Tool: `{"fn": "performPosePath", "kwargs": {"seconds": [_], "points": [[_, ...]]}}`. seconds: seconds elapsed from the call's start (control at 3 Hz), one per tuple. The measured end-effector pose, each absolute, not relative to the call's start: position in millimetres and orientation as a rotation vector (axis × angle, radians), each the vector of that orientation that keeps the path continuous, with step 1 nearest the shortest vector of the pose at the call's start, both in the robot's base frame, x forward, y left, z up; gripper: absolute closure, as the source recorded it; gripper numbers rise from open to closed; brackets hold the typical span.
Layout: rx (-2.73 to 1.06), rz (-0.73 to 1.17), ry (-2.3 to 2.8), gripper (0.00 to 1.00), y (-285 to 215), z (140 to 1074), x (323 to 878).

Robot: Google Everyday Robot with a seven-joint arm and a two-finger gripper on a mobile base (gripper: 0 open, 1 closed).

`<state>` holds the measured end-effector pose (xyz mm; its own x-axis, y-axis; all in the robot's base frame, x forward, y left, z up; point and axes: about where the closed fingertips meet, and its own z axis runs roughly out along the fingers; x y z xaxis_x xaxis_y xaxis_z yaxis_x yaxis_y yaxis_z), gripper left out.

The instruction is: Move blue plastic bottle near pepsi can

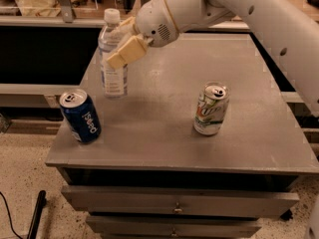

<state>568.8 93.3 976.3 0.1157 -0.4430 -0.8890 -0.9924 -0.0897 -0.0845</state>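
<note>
The blue plastic bottle (112,59) is upright, clear with a white cap, over the left part of the grey table (164,133). My gripper (121,46) is shut on the bottle's upper body, with a tan finger (127,52) across its front. The bottle's base is at or just above the tabletop. The pepsi can (80,115), dark blue with a silver top, stands upright near the table's front left corner, a short way in front and to the left of the bottle.
A white-and-green soda can (211,108) stands at the centre right of the table. Drawers (174,203) run under the tabletop. My white arm (239,9) reaches in from the upper right. A shelf with clutter lies behind.
</note>
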Motion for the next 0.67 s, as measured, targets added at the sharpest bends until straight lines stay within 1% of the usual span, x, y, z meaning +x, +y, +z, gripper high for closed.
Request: {"fn": "performPosePath", "kwargs": {"seconds": [0.67], "points": [[-1.861,0.975,1.244,1.00,119,958,531]]}}
